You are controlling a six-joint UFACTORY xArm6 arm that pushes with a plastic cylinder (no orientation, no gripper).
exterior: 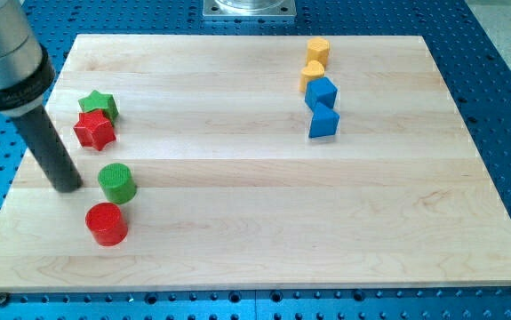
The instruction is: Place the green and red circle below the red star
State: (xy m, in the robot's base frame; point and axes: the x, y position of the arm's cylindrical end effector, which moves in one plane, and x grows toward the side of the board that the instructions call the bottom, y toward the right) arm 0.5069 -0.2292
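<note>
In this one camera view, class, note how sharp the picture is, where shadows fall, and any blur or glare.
Camera view: lighting is even and soft, with no strong glare on the wooden board; the blocks are sharp, each with only a faint shadow at its base, as under the red circle; the arm's grey housing at the view's top left looks slightly soft; my tip shows clearly, left of the green circle.

My arm comes into view from the top left corner as a thick grey metal cylinder (2, 53), cut off by the frame's edge. From its lower end a straight dark rod (49, 147) slants down and towards the view's right. My tip (67, 188) rests at the tabletop (255, 222) near the left edge. No other joint or link of the arm shows.
</note>
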